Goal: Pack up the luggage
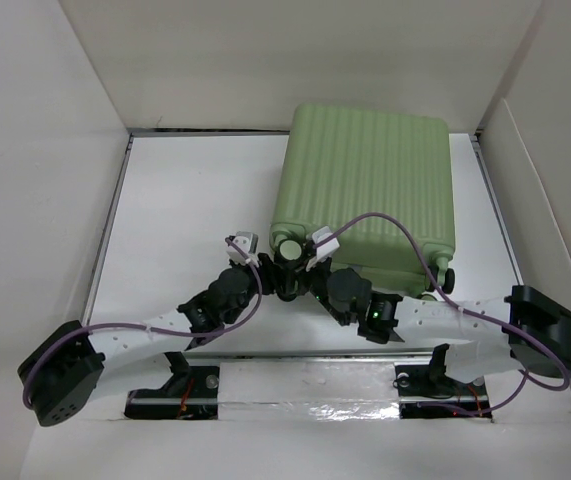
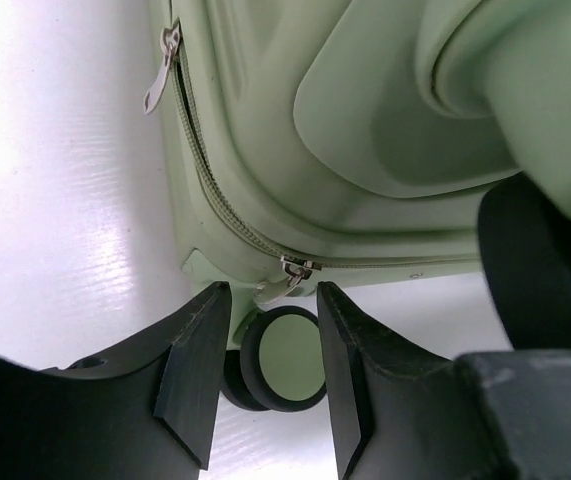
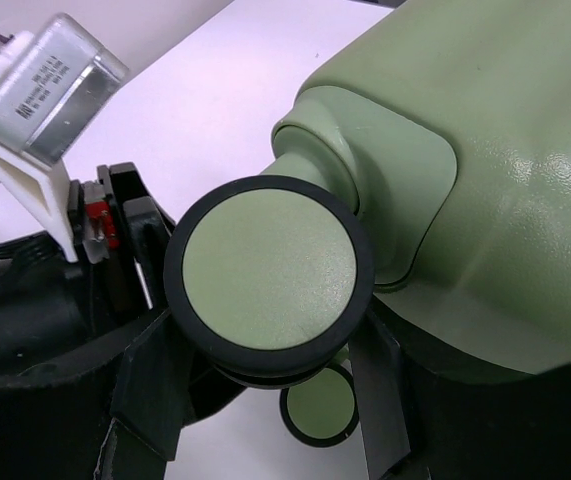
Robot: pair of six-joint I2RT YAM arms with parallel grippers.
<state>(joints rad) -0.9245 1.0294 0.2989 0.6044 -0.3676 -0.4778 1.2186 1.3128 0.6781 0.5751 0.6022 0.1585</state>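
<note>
The luggage (image 1: 370, 190) is a light-green ribbed suitcase lying flat and partly unzipped at the back right. Both grippers meet at its near left corner, by a black-and-green wheel (image 1: 290, 249). My left gripper (image 2: 271, 300) is open; its fingers stand either side of the lower wheel (image 2: 283, 358), and a metal zipper pull (image 2: 287, 279) lies just beyond the tips. My right gripper (image 3: 265, 400) is closed, its fingers (image 3: 155, 385) holding the upper wheel (image 3: 268, 265), which hides the tips. The lower wheel (image 3: 321, 405) shows between them.
White walls close in the table on the left, back and right. A second zipper pull (image 2: 164, 62) hangs on the suitcase's side seam. Another wheel (image 1: 445, 278) sticks out at the suitcase's near right corner. The left wrist's camera box (image 3: 50, 85) sits close to my right gripper.
</note>
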